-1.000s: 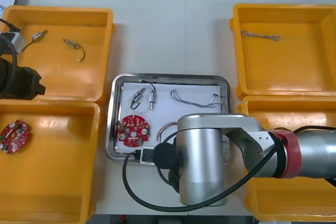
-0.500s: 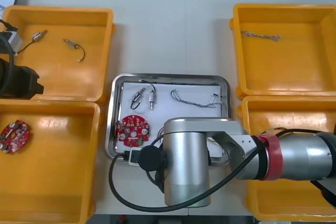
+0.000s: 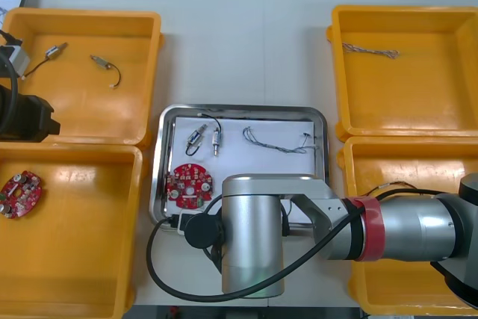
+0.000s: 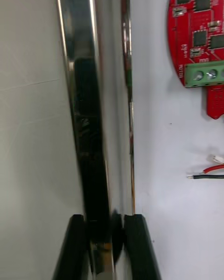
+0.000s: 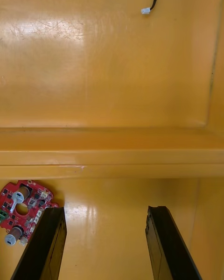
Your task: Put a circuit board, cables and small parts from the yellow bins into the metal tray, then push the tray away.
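Note:
The metal tray sits mid-table, white inside. It holds a round red circuit board, a twisted blue and white cable and two small metal parts on a black cable. My right arm covers the tray's near edge. In the right wrist view my right gripper is shut on the tray's shiny rim, one finger on each side, with the board just inside. My left gripper hangs open over the left bins, beside a second board.
The far left yellow bin holds small metal parts with black cables. The near left bin holds a red board. A twisted cable lies in the far right bin. The near right bin lies partly under my right arm.
My right arm has slid left along the tray's near edge, and its fingers have closed onto the rim. The left arm has stayed put.

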